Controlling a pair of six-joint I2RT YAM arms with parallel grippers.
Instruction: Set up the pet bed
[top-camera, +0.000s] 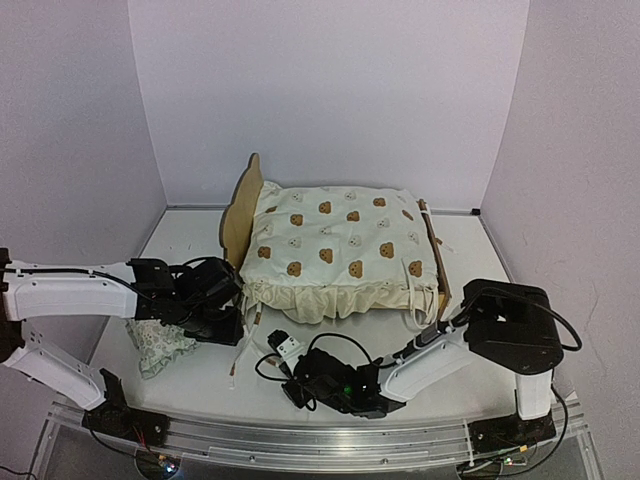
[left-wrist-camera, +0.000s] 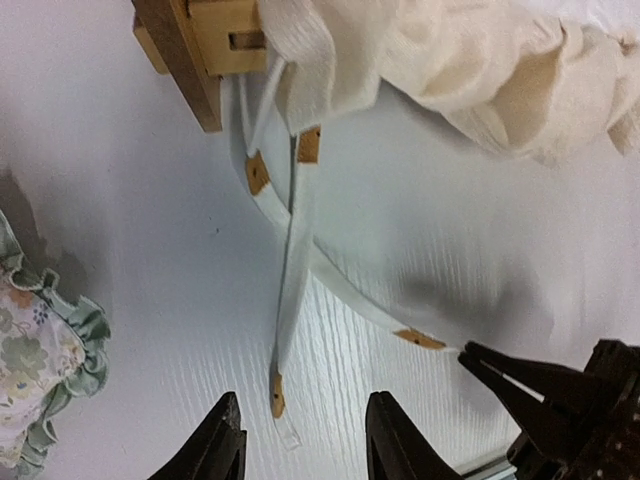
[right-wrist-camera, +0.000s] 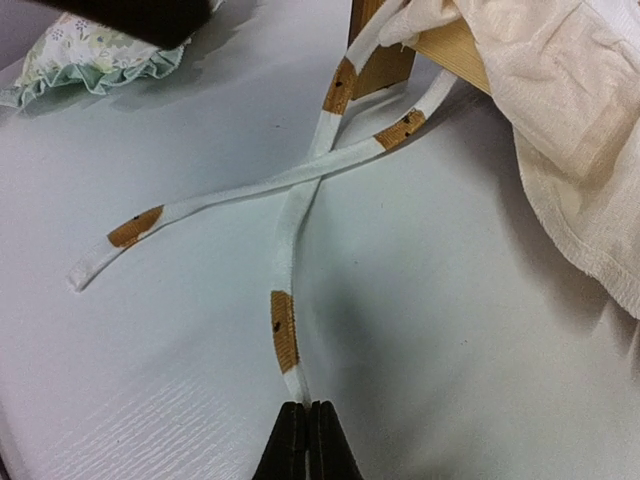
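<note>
The right gripper (right-wrist-camera: 306, 412) is pinching only the tip of a white tan-patched fabric tie (right-wrist-camera: 283, 330), risking slipping; the left gripper (left-wrist-camera: 303, 405) is hovering open. Tugging could drag the light plywood pet bed (top-camera: 240, 205).

Setting: robotics lab test cell.
3 plain white walls (top-camera: 320, 90), white table (top-camera: 185, 235), aluminium rail (top-camera: 300, 445) carrying 2 robot arms (top-camera: 70, 295).

The bear-print cover (top-camera: 340, 250) hides most of the pet bed (top-camera: 240, 205); only its 9 o'clock end and a 3 o'clock strip show. Right wrist view: a tie (right-wrist-camera: 285, 330) vanishes at the right tool (right-wrist-camera: 307, 405), its pressed-together tips cropped at 6 o'clock; pinched or touching, unclear. The left wrist view crops the floral pillow (left-wrist-camera: 30, 360) at 8 o'clock.
</note>
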